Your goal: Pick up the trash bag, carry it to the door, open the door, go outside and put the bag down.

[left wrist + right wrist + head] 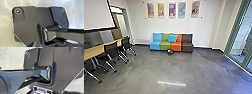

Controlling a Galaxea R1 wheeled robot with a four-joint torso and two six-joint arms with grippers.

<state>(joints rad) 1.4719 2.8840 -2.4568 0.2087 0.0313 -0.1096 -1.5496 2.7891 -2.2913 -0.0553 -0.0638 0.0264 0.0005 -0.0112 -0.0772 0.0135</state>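
Head view: we note a small dark object (170,51) with a pale patch on the floor (151,67), just in front of the sofa (187,42), where the green and orange seats meet. It may be the bag; it is too small for us to confirm. To the right stands green-framed glazing (244,37); whether it holds the door, we cannot tell. To the left are a desk (96,50) and chairs (111,48), clear of the direct line to the sofa. We cannot tell whether either claw is spread, pressed together or pinching anything. We judge step 1, the pickup, to be still ahead. If that object is the bag, the move calls for driving nearer, then reaching low.
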